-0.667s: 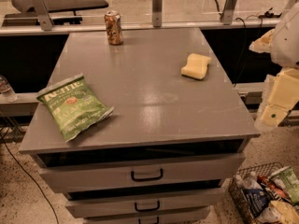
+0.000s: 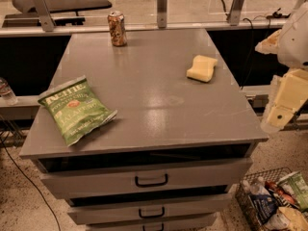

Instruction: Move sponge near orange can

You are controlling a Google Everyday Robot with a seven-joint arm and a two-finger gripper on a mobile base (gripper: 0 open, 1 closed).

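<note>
The pale yellow sponge [image 2: 202, 68] lies on the right side of the grey cabinet top [image 2: 144, 100]. The orange can [image 2: 117, 28] stands upright at the far edge, left of centre, well apart from the sponge. My gripper [image 2: 281, 105] hangs off the right edge of the cabinet, right of and nearer than the sponge, not touching anything.
A green chip bag [image 2: 74, 109] lies at the front left of the top. Drawers with black handles [image 2: 151, 180] face me below. A wire basket of packets [image 2: 274, 201] stands on the floor at the lower right. A rail with metal posts [image 2: 162, 6] runs behind the cabinet.
The view has not shifted, so the can and sponge sit at the same place in frame. The gripper stays off the cabinet's right edge. The sponge, can and bag have not moved on the top.
</note>
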